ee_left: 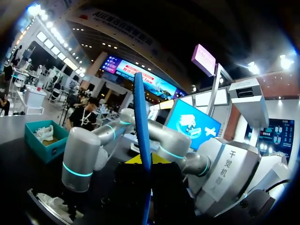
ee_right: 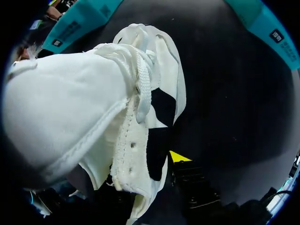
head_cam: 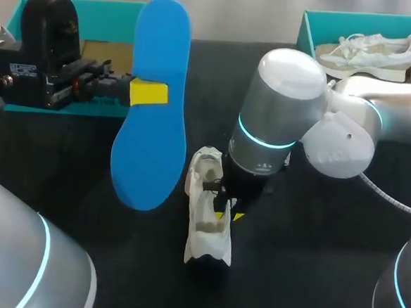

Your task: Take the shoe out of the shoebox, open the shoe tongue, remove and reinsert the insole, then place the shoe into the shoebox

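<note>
1. Insole [head_cam: 147, 157]: blue, off the surface [head_cam: 312, 239], standing on end with its broad face toward you in the head view. Your left fingers [head_cam: 148, 92] are clamped on it at about mid-length. In the left wrist view it rises edge-on [ee_left: 142, 122] from between them.

2. Shoe [head_cam: 204, 228]: white, lying on the surface near the middle, just beside the insole's lower end, with its opening up.

3. Right fingers [head_cam: 224, 206]: down at the shoe's opening. In the right wrist view one yellow tip [ee_right: 179, 157] shows just beside the shoe's side wall [ee_right: 133, 154]. The other is hidden behind the upper. They are apart, not clamped.

4. Left box [head_cam: 103, 9]: teal, at the far left of the surface, behind the left arm.

5. Right box [head_cam: 320, 24]: teal, at the far right, with a second shoe [head_cam: 371, 53] inside.
</note>
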Tool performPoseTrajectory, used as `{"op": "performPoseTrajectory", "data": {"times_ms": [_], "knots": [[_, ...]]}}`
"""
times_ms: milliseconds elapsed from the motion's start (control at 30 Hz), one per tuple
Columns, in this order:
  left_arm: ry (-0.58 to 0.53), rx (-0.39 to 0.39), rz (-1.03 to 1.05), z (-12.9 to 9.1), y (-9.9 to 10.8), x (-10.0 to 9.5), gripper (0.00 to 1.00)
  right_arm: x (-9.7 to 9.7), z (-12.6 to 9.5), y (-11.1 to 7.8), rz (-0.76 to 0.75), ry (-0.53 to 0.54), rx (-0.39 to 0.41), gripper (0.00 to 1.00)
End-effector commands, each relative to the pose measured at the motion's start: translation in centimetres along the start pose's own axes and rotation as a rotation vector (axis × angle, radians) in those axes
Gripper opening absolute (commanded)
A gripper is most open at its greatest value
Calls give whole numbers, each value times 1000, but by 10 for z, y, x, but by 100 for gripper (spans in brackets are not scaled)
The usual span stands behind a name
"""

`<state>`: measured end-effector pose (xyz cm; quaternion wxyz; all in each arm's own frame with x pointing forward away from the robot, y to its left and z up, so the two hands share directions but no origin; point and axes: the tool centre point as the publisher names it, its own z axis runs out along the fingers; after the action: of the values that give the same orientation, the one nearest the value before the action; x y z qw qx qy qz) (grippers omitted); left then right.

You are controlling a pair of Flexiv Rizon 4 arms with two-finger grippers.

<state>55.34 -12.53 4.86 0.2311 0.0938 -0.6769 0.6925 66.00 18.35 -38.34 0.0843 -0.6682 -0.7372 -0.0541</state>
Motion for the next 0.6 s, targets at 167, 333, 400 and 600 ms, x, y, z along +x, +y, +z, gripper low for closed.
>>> {"op": "performPoseTrajectory", "data": {"times_ms": [167, 333, 400, 600], "knots": [[-1, 1, 0, 1, 1, 0, 0, 6, -24, 2, -28, 20, 4, 100], [-1, 1, 0, 1, 1, 0, 0, 4, -54, -1, -23, 85, -24, 100], [-1, 1, 0, 1, 1, 0, 0, 1, -66, -3, -28, 150, -54, 100], [-1, 1, 0, 1, 1, 0, 0, -4, -93, -3, -108, 297, -72, 100]]}}
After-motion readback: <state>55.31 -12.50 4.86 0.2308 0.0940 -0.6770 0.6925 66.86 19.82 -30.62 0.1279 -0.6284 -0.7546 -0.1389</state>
